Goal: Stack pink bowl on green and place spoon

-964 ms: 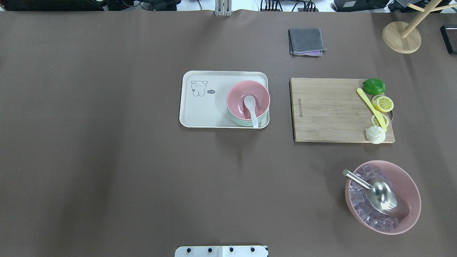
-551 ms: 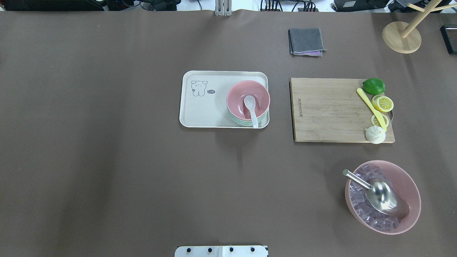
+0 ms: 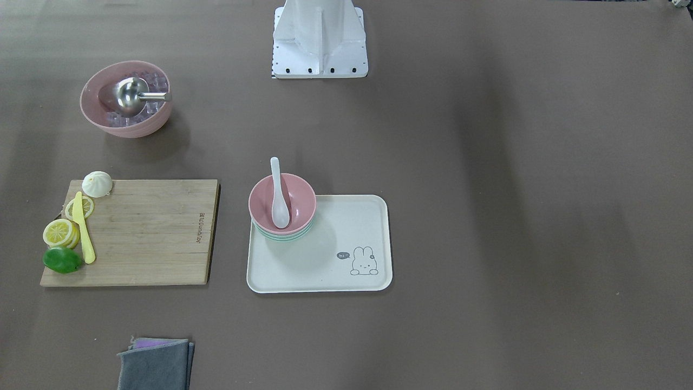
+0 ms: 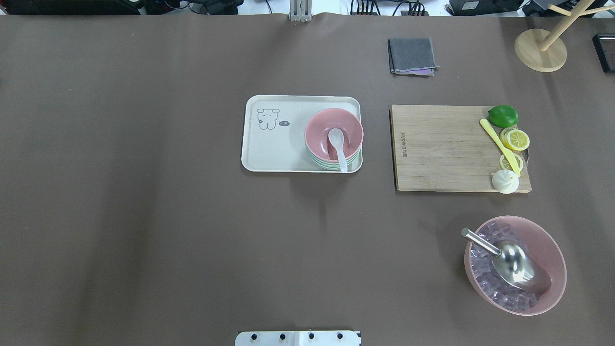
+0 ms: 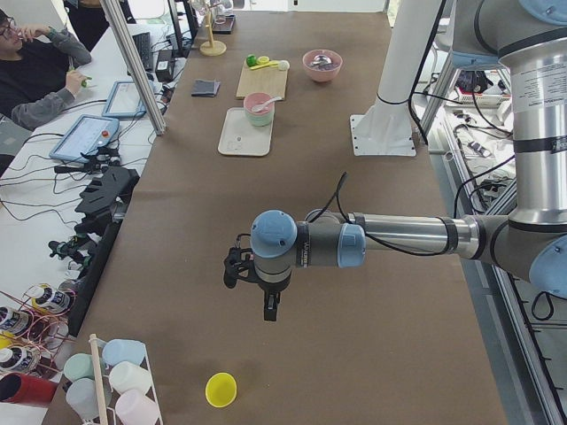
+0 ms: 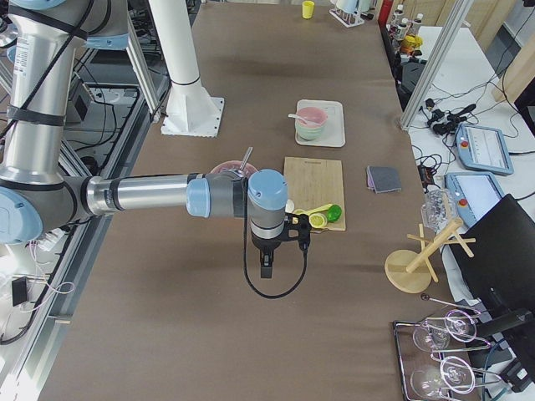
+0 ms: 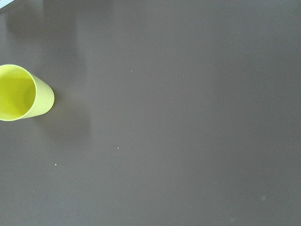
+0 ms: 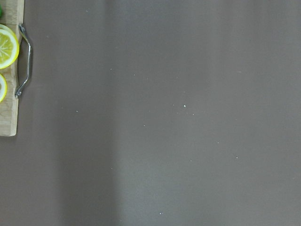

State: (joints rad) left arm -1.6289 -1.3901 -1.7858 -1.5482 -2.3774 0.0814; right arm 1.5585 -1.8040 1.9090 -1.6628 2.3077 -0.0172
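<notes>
Overhead exterior: the pink bowl (image 4: 334, 129) is stacked on the green bowl (image 4: 323, 165), with the spoon (image 4: 338, 144) laid inside. For the left hand (image 5: 269, 310) and the right hand (image 6: 265, 271), open or closed cannot be told.

The pink bowl (image 4: 319, 130) hides the green bowl (image 4: 326, 166) except its rim.

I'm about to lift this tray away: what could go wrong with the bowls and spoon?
The spoon leans in the pink bowl with its handle past the rim, so a jolt could tip it out. That bowl, on the green bowl, sits in a corner of the tray; tilting might slide both off.
</notes>
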